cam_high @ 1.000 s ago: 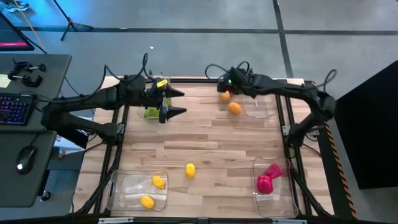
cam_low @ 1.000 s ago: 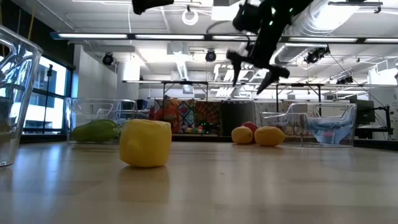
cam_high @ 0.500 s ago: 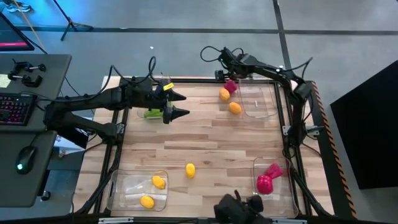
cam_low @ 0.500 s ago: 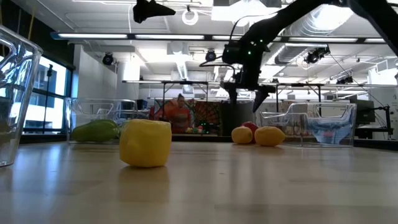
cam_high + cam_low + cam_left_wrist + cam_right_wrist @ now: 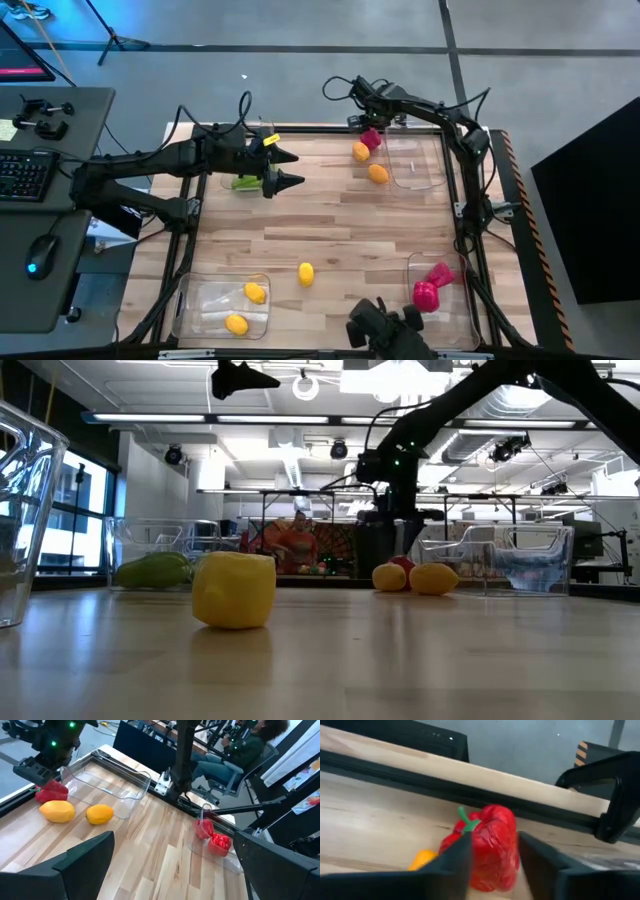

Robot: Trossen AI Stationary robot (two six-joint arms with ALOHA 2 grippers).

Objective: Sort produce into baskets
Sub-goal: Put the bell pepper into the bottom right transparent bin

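The small red toy pepper with a green stem (image 5: 487, 845) sits right between the two dark fingers of the right gripper (image 5: 492, 865). The fingers stand narrow, one on each side of the pepper, still closing on it. The pepper rests on the wooden table (image 5: 340, 225) at the far edge, just left of the clear plastic bin at the far right (image 5: 418, 165). Two orange toy fruits lie close by: one (image 5: 360, 152) touches the pepper's left side, the other (image 5: 377, 173) lies a little nearer.

A second ago the right gripper hung above the orange fruits with its fingers wide. It has since moved to the far edge, come down and begun to close on the pepper.

The right arm (image 5: 455, 125) reaches along the far edge of the table, and its gripper points down at the table.

The left gripper (image 5: 280, 167) hangs over the far left of the table with its fingers wide and nothing in them. It has hardly moved. A green toy vegetable (image 5: 244, 182) lies under it.

A yellow toy fruit (image 5: 306, 273) lies alone on the near middle of the table.
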